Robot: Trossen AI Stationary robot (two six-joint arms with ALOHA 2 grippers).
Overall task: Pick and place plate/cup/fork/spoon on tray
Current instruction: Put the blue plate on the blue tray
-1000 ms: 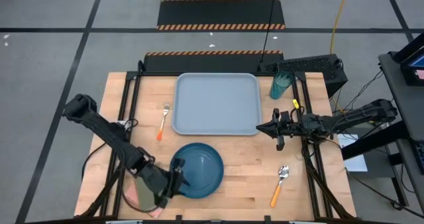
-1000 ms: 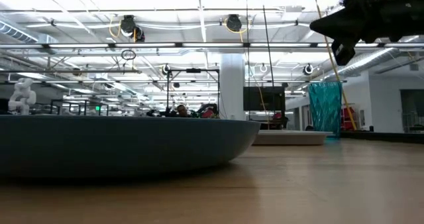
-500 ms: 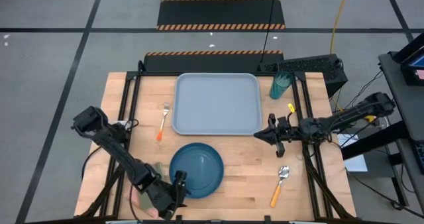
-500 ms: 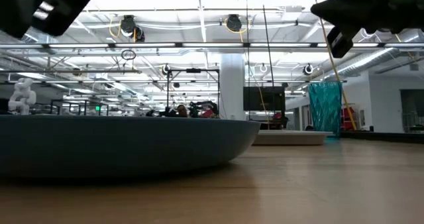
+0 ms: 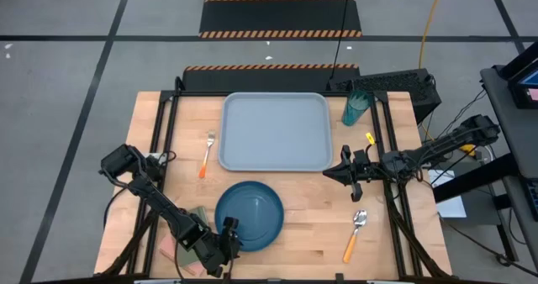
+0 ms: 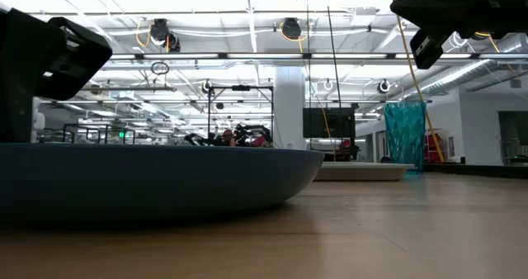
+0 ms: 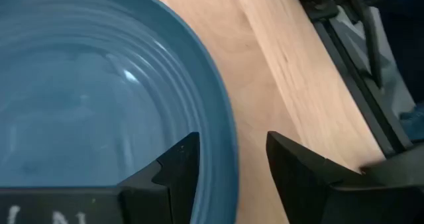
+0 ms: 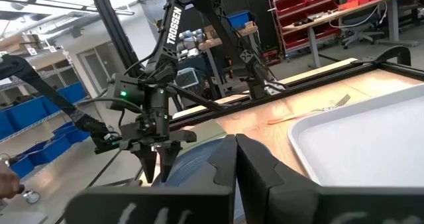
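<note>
The dark teal-blue plate [image 5: 250, 216] lies flat on the table near the front. My left gripper [image 7: 232, 177] is low at its near-left rim [image 7: 227, 144], open, with one finger over the plate's inside and the other over the bare wood. I see no touch. My right gripper [image 5: 327, 171] hovers shut beside the tray's right near corner, holding nothing. The grey-blue tray [image 5: 274, 131] lies at the far middle. The fork [image 5: 207, 152] lies left of it. The teal cup [image 5: 355, 109] stands at its far right. The spoon [image 5: 355, 234] lies at the front right.
A flat green and pink thing [image 5: 175, 244] lies under my left arm at the table's front left. Black frame rails [image 5: 165, 141] run along both table sides. A dark keyboard [image 5: 395, 83] sits beyond the far right corner. Bare wood lies between plate and spoon.
My left gripper has come down toward the table at the plate's near-left rim; in the low view it has dropped into sight at the left. My right gripper has drifted a little toward the near edge and stays shut. The plate has not moved.
</note>
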